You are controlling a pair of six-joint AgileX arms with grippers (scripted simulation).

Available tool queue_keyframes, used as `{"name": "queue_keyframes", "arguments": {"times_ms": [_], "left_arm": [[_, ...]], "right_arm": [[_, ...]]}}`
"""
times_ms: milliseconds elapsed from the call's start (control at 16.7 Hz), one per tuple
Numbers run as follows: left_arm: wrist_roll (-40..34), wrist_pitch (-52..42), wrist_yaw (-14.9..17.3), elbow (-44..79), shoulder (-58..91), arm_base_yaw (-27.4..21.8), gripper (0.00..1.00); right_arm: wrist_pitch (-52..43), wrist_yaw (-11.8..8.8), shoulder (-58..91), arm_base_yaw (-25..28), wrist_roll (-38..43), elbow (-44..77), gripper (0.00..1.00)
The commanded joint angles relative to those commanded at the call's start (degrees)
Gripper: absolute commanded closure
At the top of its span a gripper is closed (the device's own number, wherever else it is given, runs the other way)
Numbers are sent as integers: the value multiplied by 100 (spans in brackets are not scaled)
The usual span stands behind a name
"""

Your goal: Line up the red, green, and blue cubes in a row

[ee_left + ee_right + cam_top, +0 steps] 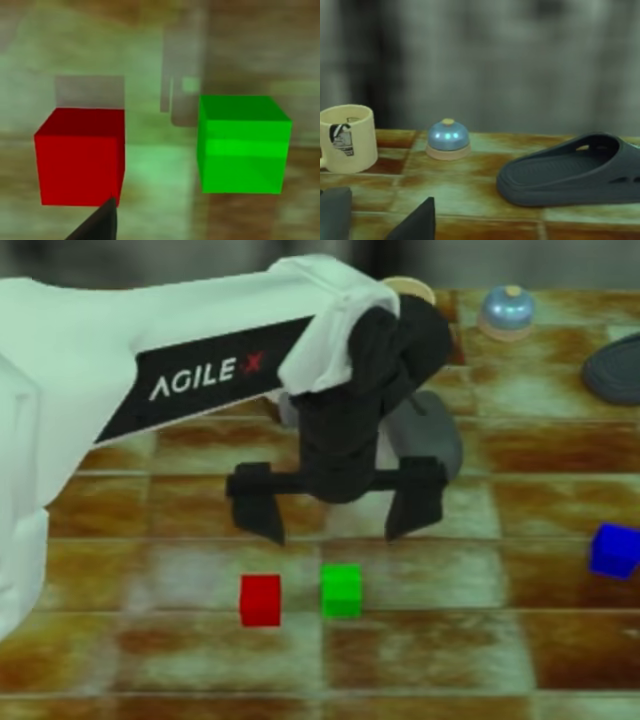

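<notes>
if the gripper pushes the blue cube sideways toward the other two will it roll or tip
Probably neither: the blue cube has flat faces and looks as wide as tall, so it should slide. It looks rigid, so it likely won't deform. The table looks flat, so little should snag it.

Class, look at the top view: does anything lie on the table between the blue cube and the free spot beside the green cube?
Nothing visible does. The blue cube sits at the picture's right edge, and only bare tabletop separates it from the green cube.

Blue cube [615, 550] cut by edge
</notes>
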Motion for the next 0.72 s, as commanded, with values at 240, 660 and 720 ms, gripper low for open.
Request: {"name": "queue_keyframes", "arguments": {"times_ms": [240,660,720], "left_arm": [[283,577,-37,-917,-1019,448,0],[1317,2293,-81,-3908,-4330,1855,0],[1517,2577,-81,-4409,-4879,2079,0]], "right_arm": [[-547,-16,876,84,-664,771,0],[-2247,5,4187,267,-2630,2951,0],[-2519,7,4747,296,-2934,3276,0]]}}
